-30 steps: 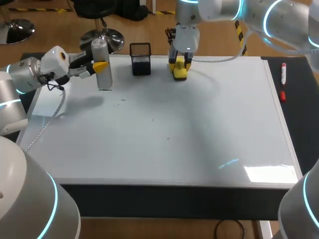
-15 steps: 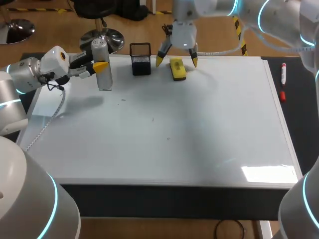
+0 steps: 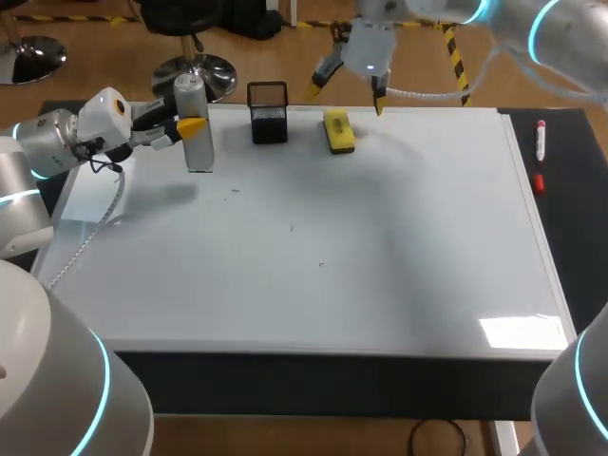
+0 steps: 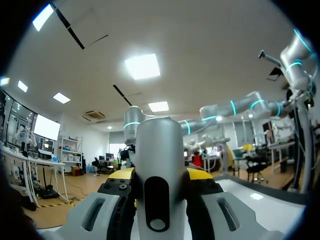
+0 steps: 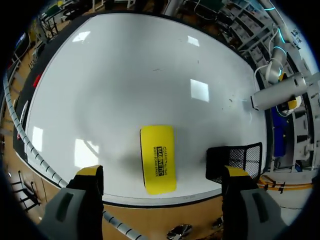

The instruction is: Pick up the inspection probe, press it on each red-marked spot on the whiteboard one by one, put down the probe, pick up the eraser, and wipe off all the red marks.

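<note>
Clamping the probe (image 3: 198,152) upright in the left pincer (image 3: 187,126), pressing both yellow tips against its sides: a silver cylinder, round-topped, with a dark oval slot facing the wrist. Farther off, hanging the right pincer (image 3: 347,98) spread wide and holding nothing, directly over the eraser (image 3: 338,131), a yellow block with black print, lying flat on the whiteboard (image 3: 380,237) beside a black mesh holder (image 3: 269,114).

Left gripper (image 3: 191,126) is clamped on the upright silver probe (image 3: 199,152) at the whiteboard's (image 3: 380,247) far left corner. Right gripper (image 3: 350,87), fingers spread wide, hangs above the yellow eraser (image 3: 338,130), not touching it. Black mesh cup (image 3: 269,114) stands between probe and eraser.
</note>
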Robot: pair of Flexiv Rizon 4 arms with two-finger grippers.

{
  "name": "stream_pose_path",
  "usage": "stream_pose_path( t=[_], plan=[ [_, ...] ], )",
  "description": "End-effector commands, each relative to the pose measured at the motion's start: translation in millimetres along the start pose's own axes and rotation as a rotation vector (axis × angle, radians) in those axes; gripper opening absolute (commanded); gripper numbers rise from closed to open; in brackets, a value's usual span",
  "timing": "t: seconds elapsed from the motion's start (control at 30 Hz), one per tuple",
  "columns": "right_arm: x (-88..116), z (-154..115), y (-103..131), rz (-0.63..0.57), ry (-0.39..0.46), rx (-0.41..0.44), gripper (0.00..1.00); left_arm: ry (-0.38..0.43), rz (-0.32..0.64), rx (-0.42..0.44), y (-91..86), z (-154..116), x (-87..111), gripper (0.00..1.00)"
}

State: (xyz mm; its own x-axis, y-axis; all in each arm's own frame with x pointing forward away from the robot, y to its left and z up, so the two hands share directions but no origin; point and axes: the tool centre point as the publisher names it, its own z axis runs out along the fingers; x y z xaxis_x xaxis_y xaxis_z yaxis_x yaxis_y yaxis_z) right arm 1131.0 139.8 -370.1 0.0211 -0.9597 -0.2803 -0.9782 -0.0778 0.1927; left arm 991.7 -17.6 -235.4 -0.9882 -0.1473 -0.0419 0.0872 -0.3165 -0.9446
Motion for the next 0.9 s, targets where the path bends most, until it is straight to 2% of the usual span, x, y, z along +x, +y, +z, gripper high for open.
stream_pose_path(
  t=[0.03, 0.4, 0.53, 0.57, 0.63, 0.7, 0.73, 0.9],
  plan=[
    [16, -27, 43, 0.059, -0.046, 0.191, 1.00, -0.002, 0.001, 0.000, -0.8, 1, 0.3, 0.00],
    [25, -53, 35, 0.362, -0.067, 0.132, 1.00, -0.002, 0.001, 0.000, -0.8, 1, 0.3, 0.00],
    [27, -60, 35, 0.420, -0.084, 0.124, 1.00, -0.002, 0.001, 0.000, -0.8, 1, 0.3, 0.00],
    [29, -62, 36, 0.430, -0.122, 0.131, 1.00, -0.002, 0.001, 0.000, -0.8, 1, 0.3, 0.00],
    [32, -66, 36, 0.509, -0.129, 0.101, 1.00, -0.002, 0.001, 0.000, -0.8, 1, 0.3, 0.00],
    [36, -70, 37, 0.547, -0.188, 0.076, 1.00, -0.002, 0.001, 0.000, -0.8, 1, 0.3, 0.00],
    [38, -72, 37, 0.550, -0.178, 0.081, 1.00, -0.002, 0.001, 0.000, -0.8, 1, 0.3, 0.00],
    [45, -79, 36, 0.569, -0.261, 0.074, 1.00, -0.002, 0.001, 0.000, -0.8, 1, 0.3, 0.00]
  ],
)
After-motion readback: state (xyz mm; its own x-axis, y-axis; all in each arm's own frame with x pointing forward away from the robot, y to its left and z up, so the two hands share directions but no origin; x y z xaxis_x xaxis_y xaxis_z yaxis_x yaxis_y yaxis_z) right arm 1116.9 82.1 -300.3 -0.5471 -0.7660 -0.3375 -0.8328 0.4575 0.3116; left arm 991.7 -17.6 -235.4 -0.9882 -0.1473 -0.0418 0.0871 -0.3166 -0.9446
